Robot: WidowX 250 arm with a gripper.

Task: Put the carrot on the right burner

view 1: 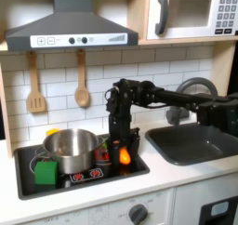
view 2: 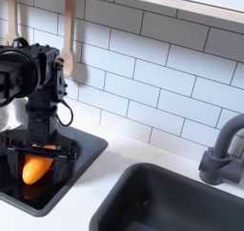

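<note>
1 hand (view 2: 36,158) — fingers closed on the carrot (view 2: 33,169).

In the first exterior view, the black gripper (view 1: 120,145) covers the top of the small glossy orange toy carrot (view 1: 123,156). The silver metal pot (view 1: 72,151) beside it hides most of a yellow piece (view 1: 51,133). The second exterior view's left edge cuts that pot (view 2: 8,113) off.

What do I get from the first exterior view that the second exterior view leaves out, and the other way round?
First exterior view: the silver pot, the green cube, the range hood and the microwave. Second exterior view: a close look at the gripper with the carrot between its fingers. Both exterior views: the arm, carrot, stovetop, sink and tiled wall.
</note>
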